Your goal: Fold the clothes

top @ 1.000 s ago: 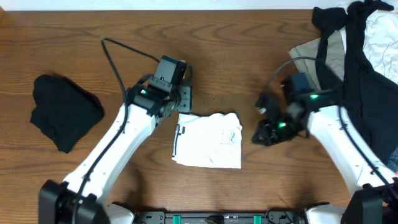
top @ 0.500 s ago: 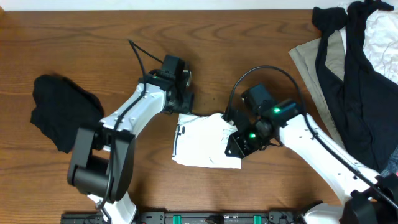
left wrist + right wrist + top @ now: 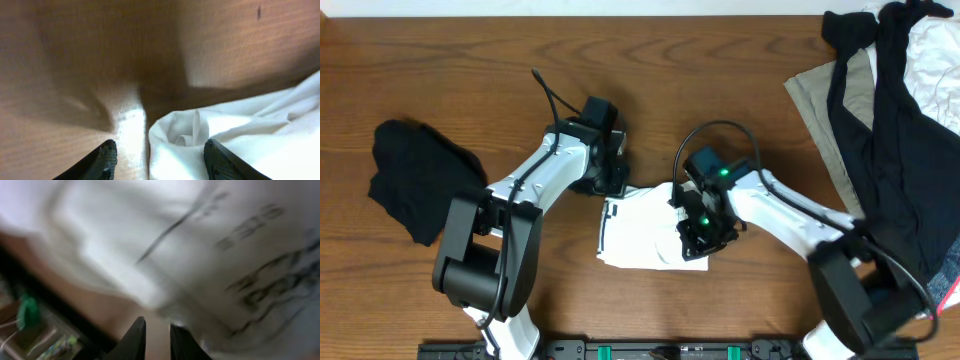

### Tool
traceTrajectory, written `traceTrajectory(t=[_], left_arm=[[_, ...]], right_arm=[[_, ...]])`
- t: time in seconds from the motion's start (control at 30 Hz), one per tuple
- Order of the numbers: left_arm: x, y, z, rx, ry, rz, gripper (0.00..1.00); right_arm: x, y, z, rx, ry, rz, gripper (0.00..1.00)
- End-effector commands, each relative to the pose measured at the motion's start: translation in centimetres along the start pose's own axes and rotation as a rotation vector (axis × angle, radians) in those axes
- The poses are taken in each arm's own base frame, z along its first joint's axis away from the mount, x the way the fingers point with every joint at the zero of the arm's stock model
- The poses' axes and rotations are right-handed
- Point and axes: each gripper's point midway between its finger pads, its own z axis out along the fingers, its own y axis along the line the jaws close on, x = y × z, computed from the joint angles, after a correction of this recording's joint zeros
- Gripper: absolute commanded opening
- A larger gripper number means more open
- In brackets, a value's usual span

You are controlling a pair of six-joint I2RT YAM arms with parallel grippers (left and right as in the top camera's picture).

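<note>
A folded white T-shirt (image 3: 645, 238) lies on the wooden table at centre front. My left gripper (image 3: 611, 181) is at its top-left corner. In the left wrist view the fingers (image 3: 157, 156) are open, with the bunched corner of white fabric (image 3: 235, 145) between them and not pinched. My right gripper (image 3: 706, 232) is over the shirt's right part. In the blurred right wrist view its fingers (image 3: 156, 332) are nearly together with nothing between them, above white fabric with a printed label (image 3: 235, 250).
A crumpled black garment (image 3: 420, 182) lies at the left. A pile of black (image 3: 895, 130), beige (image 3: 817, 88) and white (image 3: 935, 50) clothes fills the right back corner. Bare wood lies along the table's back.
My right arm has swung left from beside the shirt onto its right part. My left gripper has shifted slightly down to the shirt's top-left corner.
</note>
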Motion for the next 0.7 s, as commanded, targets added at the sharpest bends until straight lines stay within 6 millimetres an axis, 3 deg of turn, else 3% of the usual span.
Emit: traceTrajectory(t=[0.0,0.2,0.27,0.4,0.5,0.67], left_arm=[[1.2,0.1,0.3,0.004,0.049,0.007,0.58],[3.5,0.5,1.3,-0.001,0.115,-0.041,0.56],[4.9,0.7,1.8,-0.007,0.154,-0.067,0.52],[7.9,1.3,2.7,-0.025,0.235,-0.132,0.44],[9.1,1.6,3.1,-0.036,0.265,-0.172,0.37],[10.1,1.6,3.4,-0.052,0.288,-0.247,0.35]], right_arm=[[-0.1,-1.9,1.6,0.083,0.024,0.051,0.16],[-1.2,-2.7,2.9,0.097,0.014,0.048,0.16],[-1.5,-3.5,2.8,0.149,-0.004,0.047,0.16],[-2.6,-6.0,2.1,0.282,-0.055,0.050,0.19],[-3.8,-7.3,1.4,0.342,-0.106,0.059,0.21],[-6.7,-8.5,-0.2,0.362,-0.220,0.075,0.25]])
